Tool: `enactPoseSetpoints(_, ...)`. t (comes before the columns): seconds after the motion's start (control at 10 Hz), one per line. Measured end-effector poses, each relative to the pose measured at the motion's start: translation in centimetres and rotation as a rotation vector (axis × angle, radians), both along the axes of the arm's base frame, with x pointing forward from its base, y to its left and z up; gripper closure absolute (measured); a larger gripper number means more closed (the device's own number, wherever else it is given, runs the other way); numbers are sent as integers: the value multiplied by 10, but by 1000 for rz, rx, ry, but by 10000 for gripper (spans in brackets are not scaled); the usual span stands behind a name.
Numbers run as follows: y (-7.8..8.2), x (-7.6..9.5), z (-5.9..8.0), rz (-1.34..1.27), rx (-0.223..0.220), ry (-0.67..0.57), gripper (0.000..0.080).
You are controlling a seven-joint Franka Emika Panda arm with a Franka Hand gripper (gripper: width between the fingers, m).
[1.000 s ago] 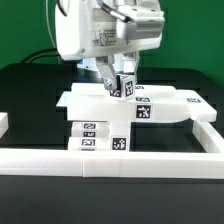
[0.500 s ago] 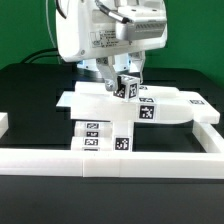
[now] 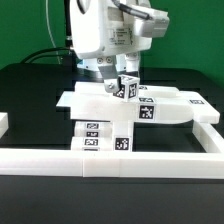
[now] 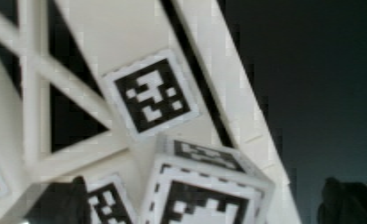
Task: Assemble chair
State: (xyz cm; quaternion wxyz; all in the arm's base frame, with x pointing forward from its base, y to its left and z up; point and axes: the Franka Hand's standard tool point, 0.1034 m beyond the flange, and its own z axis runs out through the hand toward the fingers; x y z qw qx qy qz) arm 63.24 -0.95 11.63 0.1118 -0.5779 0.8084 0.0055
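The chair's white tagged parts lie close together in the exterior view. A wide flat panel (image 3: pixel 100 103) carries tags, and lower pieces (image 3: pixel 100 135) stand in front of it. A small tagged block (image 3: pixel 124 88) sits a little tilted on top of the panel. My gripper (image 3: pixel 122 78) hangs just above and around this block, open, with a gap on each side. In the wrist view the block (image 4: pixel 212 188) lies between my dark fingers (image 4: pixel 55 200), which stand clear of it. Slanted white bars with a tag (image 4: pixel 153 95) lie beyond the block.
A low white border wall (image 3: pixel 110 161) runs along the front and turns back at the exterior view's right (image 3: pixel 207 124). A short piece of wall (image 3: pixel 4 124) shows at the left edge. The table (image 3: pixel 30 95) is black, with cables behind the arm.
My jaws have spread off the small block, which stays on the panel. The arm has turned the gripper a little in place.
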Motion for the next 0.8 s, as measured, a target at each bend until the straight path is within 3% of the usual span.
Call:
enactPoseSetpoints(0.2, 0, 0, 0, 149, -27, -21, 151)
enactPoseSetpoints(0.6, 5, 2, 4, 637, -131, -58, 151)
enactPoseSetpoints(0.8, 8, 4, 8, 896, -163, -66, 151)
